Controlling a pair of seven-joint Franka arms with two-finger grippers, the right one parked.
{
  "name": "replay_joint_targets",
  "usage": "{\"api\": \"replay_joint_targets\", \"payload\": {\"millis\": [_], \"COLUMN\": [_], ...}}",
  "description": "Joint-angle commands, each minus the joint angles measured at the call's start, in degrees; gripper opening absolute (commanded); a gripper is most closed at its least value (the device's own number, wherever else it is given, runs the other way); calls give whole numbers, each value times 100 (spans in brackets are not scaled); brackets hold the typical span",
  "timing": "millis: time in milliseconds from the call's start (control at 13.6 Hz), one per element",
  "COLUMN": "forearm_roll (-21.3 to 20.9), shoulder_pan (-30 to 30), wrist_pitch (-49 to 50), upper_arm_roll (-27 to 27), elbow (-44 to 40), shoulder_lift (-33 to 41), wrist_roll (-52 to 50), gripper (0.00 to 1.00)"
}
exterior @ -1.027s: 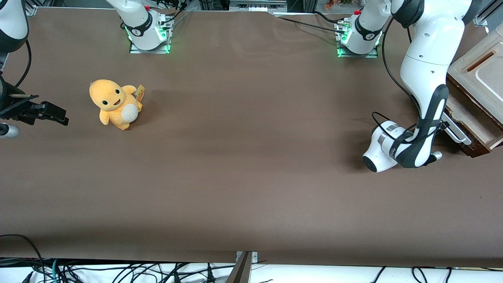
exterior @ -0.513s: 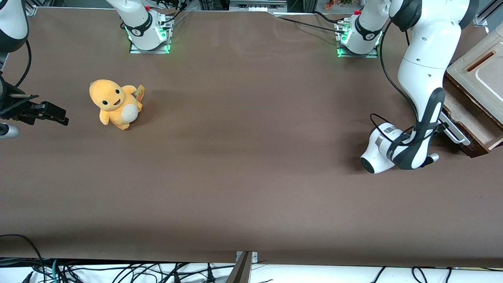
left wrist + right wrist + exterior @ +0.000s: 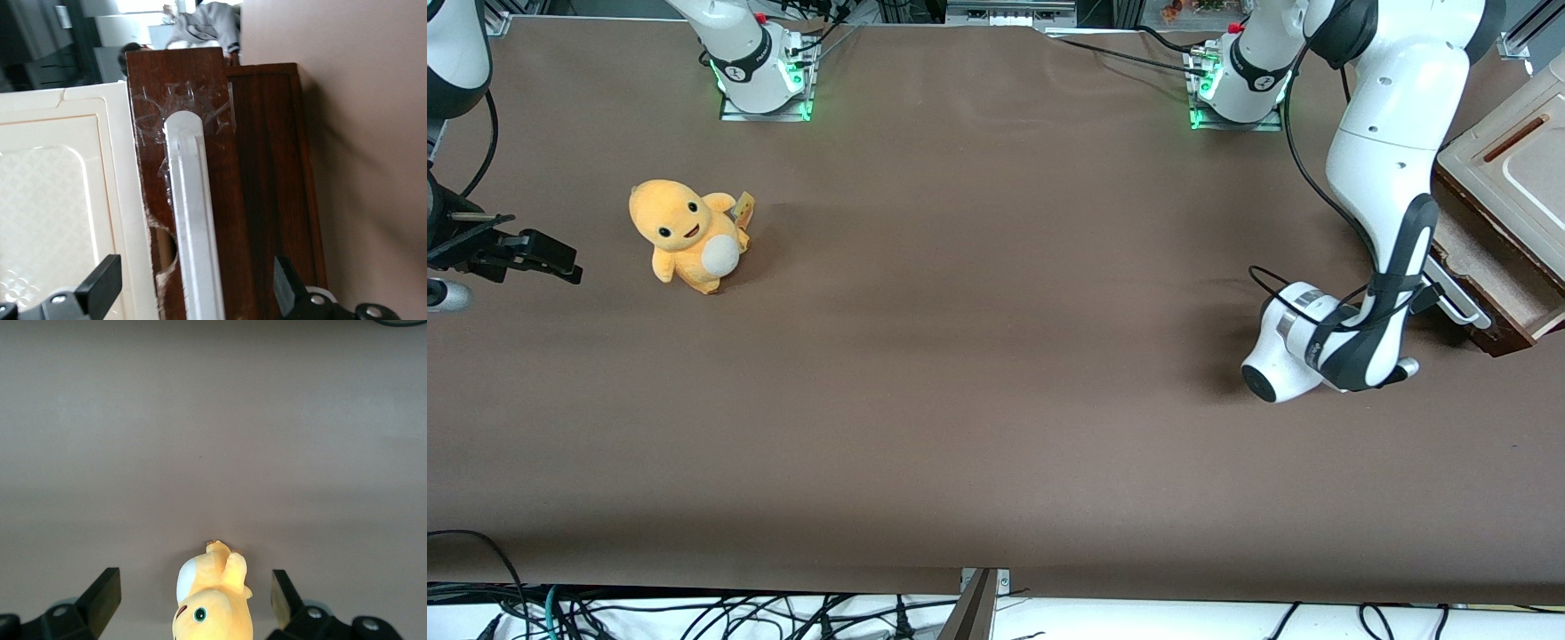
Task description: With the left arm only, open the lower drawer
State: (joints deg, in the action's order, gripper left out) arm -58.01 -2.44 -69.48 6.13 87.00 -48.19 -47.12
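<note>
The lower drawer point(image 3: 1507, 336) stands partly pulled out of the cabinet at the working arm's end of the table, with its light tan inside point(image 3: 1489, 267) showing. Its dark brown front point(image 3: 267, 167) carries a long white bar handle point(image 3: 190, 213), taped at one end. The left arm point(image 3: 1392, 151) bends down in front of the drawer, and its wrist hides most of the gripper point(image 3: 1430, 293) there. In the left wrist view the gripper point(image 3: 193, 288) is open, one black finger point(image 3: 100, 287) on each side of the handle, neither touching it.
The cream top panel point(image 3: 1512, 169) of the cabinet sits above the drawer; it also shows beside the handle as a cream panel point(image 3: 60, 200). An orange plush toy point(image 3: 685, 236) sits toward the parked arm's end of the brown table point(image 3: 978, 356).
The left arm's wrist has shifted slightly away from the cabinet toward the table's middle. The drawer front has barely moved.
</note>
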Motion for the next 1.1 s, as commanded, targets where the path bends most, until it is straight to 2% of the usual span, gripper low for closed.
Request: {"api": "replay_joint_targets", "payload": {"millis": [0, 220, 440, 733, 880, 1027], "forearm_roll": [578, 1597, 2476, 3408, 3725, 4356], "shoulder_pan": [-81, -142, -151, -125, -221, -117], "wrist_pitch": [294, 556, 611, 602, 593, 602], "upper_arm_roll": [-7, 2, 2, 318, 380, 433], "elbow": [-568, -1148, -1378, -1904, -2246, -2450], "shoulder_lift": [143, 423, 854, 1242, 1321, 1549], "wrist_roll": [1114, 1432, 2152, 2689, 2796, 2874], "gripper": [100, 100, 100, 100, 100, 100]}}
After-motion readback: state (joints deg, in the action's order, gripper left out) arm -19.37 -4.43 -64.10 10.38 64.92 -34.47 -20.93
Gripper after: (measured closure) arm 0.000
